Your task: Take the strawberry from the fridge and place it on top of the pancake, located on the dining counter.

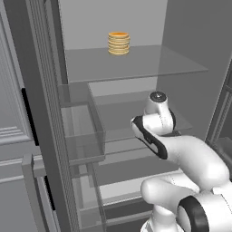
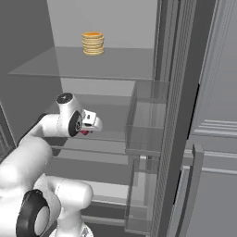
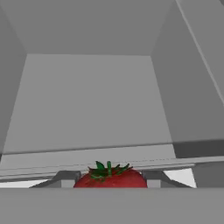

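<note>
In the hand view the strawberry point(image 3: 110, 177) sits right at the bottom edge, a red rounded berry with a green leafy cap, lodged between the two dark finger tips point(image 3: 65, 178) that rise on either side of it. The gripper point(image 3: 109, 180) has its jaws clenched on the berry, one tip pressed against each flank. Under and just past the berry runs a glass shelf point(image 3: 87, 155) with a pale front edge, and beyond it the pale grey back wall and side walls of the fridge point(image 3: 87, 96) interior.

In the right base view the white arm reaches from the lower left into the open fridge point(image 2: 106, 18), and a sliver of red, the strawberry point(image 2: 85, 132), peeks out just under the hand at the gripper point(image 2: 90, 126), over a middle shelf. To its right hang clear door bins point(image 2: 146, 120) on the opened door. In the left base view the same arm comes in from the lower right, its wrist over the middle shelves; the gripper's tips are hidden behind the hand there.

Farthest back and higher up, on the top glass shelf point(image 1: 136, 63), stands a tall yellow-golden pancake stack point(image 1: 118, 43) with no plate, well apart from the hand; it shows too in the right base view point(image 2: 92, 43)
</note>
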{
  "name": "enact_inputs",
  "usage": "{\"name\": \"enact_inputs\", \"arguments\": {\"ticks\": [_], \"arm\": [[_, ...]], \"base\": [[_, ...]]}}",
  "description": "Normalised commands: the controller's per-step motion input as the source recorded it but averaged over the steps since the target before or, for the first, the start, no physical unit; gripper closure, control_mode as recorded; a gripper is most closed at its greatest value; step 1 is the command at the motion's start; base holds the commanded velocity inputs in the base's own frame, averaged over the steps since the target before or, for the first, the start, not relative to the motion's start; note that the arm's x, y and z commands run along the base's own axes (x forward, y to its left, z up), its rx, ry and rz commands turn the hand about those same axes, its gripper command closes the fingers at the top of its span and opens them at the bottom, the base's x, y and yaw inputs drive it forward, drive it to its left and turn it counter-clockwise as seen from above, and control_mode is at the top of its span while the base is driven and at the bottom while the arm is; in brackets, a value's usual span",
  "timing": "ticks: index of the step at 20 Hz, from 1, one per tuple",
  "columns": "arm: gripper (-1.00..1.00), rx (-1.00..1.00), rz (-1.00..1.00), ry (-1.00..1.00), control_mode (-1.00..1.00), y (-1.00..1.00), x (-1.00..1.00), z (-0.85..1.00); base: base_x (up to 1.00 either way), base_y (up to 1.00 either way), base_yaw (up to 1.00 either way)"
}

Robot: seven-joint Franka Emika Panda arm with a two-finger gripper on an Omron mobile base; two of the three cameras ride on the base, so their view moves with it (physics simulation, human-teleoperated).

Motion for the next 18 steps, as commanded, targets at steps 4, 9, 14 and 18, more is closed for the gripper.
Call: {"name": "enact_inputs", "arguments": {"ticks": [4, 9, 14, 18], "arm": [[1.00, 0.02, -0.02, -0.02, -1.00, 0.00, -1.00, 0.99], [1.00, 0.00, 0.00, -0.22, -1.00, 0.00, -1.00, 0.99], [1.00, 0.05, 0.00, -0.17, -1.00, 0.00, -1.00, 0.67], [1.00, 0.00, 0.00, 0.03, -1.00, 0.00, -0.62, 0.51]], "base": [[0.00, 0.00, 0.00], [0.00, 0.00, 0.00], [0.00, 0.00, 0.00], [0.00, 0.00, 0.00]]}}
